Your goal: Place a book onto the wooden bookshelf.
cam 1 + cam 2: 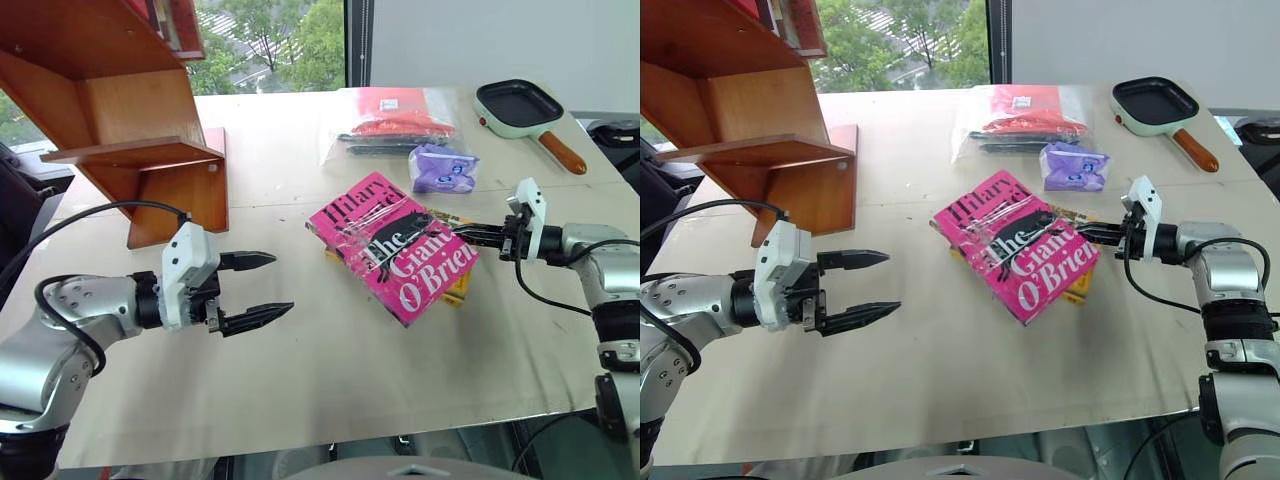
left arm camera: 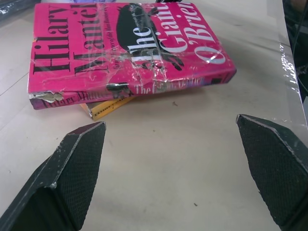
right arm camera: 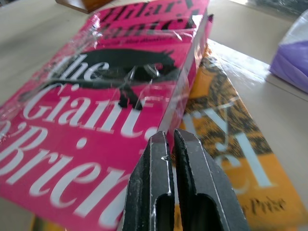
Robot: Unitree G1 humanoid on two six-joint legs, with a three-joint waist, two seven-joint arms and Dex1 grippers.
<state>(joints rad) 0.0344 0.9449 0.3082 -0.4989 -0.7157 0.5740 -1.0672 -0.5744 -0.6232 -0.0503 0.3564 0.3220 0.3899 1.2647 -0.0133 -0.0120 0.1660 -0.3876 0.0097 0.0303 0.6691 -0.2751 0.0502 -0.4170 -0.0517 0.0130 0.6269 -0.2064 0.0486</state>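
Pink book flat on yellow book, clenched empty right tool at its edge.

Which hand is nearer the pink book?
Right. The right hand, shut, is at the pink book's edge; the left hand, open, hangs well short of it, over the table.

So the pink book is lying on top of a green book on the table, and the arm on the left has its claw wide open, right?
Not quite: the pink book lies on a yellow book, not a green one, as the right wrist view shows. The rest holds: both are on the table, and the left gripper is wide open.
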